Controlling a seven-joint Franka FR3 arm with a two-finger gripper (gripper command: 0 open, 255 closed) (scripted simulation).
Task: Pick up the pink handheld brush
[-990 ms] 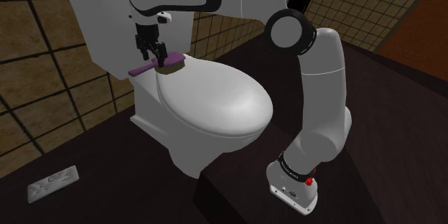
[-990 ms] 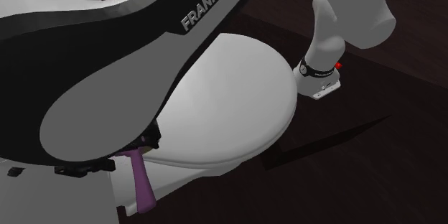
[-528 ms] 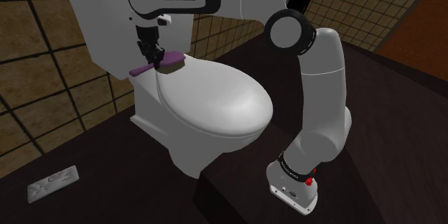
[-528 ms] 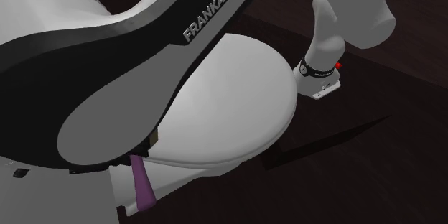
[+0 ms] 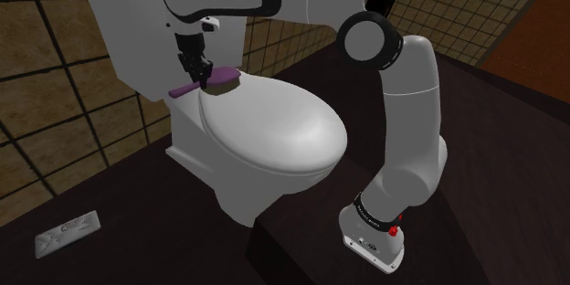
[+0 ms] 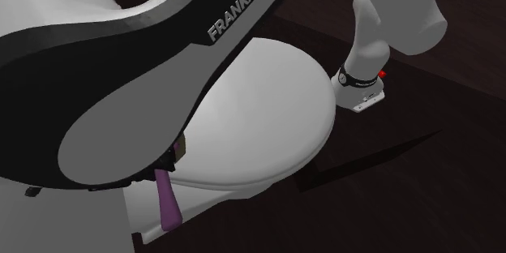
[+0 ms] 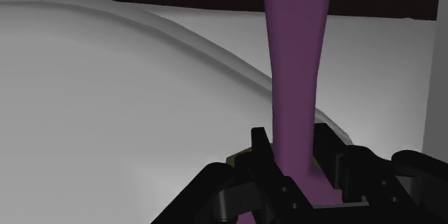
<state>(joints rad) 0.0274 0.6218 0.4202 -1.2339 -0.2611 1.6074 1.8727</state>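
Observation:
The brush [image 5: 219, 79] has a purple-pink handle and an olive bristle head, and it rests on the back of the white toilet [image 5: 274, 132], in front of the tank. My gripper [image 5: 195, 75] points down from the arm and is shut on the handle near the head. In the wrist view the two black fingers [image 7: 260, 147] clasp the purple handle [image 7: 294, 79] from both sides, and the handle runs away from the gripper over the white lid. In the second exterior view the handle's end [image 6: 168, 204] sticks out below the arm, which hides the rest.
The toilet lid [image 5: 283, 123] is down and the tank [image 5: 137, 27] stands right behind the gripper. Tiled walls [image 5: 55, 64] close the back. A flat white item [image 5: 66, 234] lies on the dark floor. The arm's base [image 5: 370, 233] sits at the lower right.
The fingers, open around the handle a second ago, have shut on it. The brush has since shifted slightly on the toilet's back edge with the gripper.

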